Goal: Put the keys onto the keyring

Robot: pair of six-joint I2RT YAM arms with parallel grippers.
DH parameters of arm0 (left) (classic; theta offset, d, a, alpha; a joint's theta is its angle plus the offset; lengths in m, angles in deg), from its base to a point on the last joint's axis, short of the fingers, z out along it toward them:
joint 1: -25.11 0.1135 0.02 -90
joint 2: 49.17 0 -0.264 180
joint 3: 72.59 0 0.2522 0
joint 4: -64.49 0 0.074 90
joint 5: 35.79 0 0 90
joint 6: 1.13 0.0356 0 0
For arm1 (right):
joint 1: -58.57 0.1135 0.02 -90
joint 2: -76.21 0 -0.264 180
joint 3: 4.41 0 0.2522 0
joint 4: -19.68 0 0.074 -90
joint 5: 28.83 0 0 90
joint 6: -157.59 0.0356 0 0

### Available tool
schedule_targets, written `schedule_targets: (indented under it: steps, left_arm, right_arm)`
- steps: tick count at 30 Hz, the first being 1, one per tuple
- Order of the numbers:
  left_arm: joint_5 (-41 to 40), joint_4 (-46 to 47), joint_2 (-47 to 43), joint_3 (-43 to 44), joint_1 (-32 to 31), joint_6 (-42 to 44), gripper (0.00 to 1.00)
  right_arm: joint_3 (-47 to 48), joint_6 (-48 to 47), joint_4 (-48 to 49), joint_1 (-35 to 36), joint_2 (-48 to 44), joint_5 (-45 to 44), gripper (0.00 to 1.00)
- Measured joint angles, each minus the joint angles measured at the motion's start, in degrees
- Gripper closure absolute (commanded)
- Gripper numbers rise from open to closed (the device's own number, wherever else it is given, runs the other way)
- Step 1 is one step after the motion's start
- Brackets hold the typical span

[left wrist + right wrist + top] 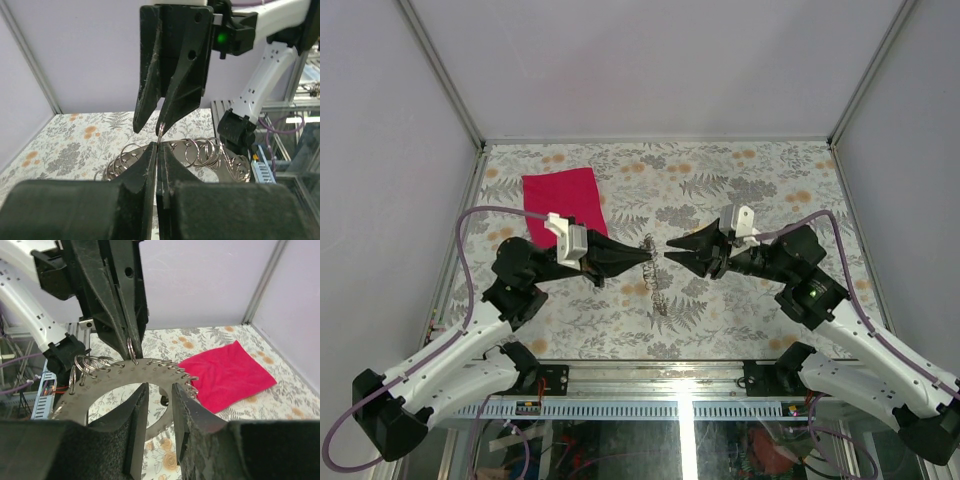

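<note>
Left gripper [157, 150] fills the bottom of the left wrist view, jaws pressed together. Right gripper [148, 129] hangs from top centre, jaws narrowly apart. Behind them lies a metal plate [232, 167] hung with spare rings.

Right wrist view: the keyring [131, 350] sits upper left of centre, pinched in the left tips. A red cloth [225, 375] lies at right.

Top view: the grippers meet tip to tip at centre over the floral table [750, 190]. No keys can be made out.
</note>
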Motion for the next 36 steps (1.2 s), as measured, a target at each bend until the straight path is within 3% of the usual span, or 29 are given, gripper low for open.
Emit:
schedule_targets:
  steps: [10,15,20,28,36]
  left_arm:
    - [-8.9,-8.0,1.0,6.4,0.0,-6.3,1.00]
    - [-9.4,-14.8,3.4,13.1,0.0,-8.0,1.00]
    - [-8.6,-17.2,4.3,14.3,0.0,-9.3,1.00]
    - [-6.8,-16.2,3.8,13.9,0.0,-11.2,1.00]
    - [-1.1,-7.3,5.3,12.0,0.0,-16.6,1.00]
  right_arm:
    - [2.3,4.1,-6.0,0.0,-0.1,-6.5,0.70]
    - [2.2,4.7,-6.5,0.0,-0.6,-6.6,0.69]
    - [2.2,4.9,-5.4,0.0,-1.0,-6.5,0.65]
    - [-1.4,4.9,2.0,0.0,-3.1,-5.0,0.64]
    - [-2.1,6.6,11.1,0.0,-3.6,-2.4,0.65]
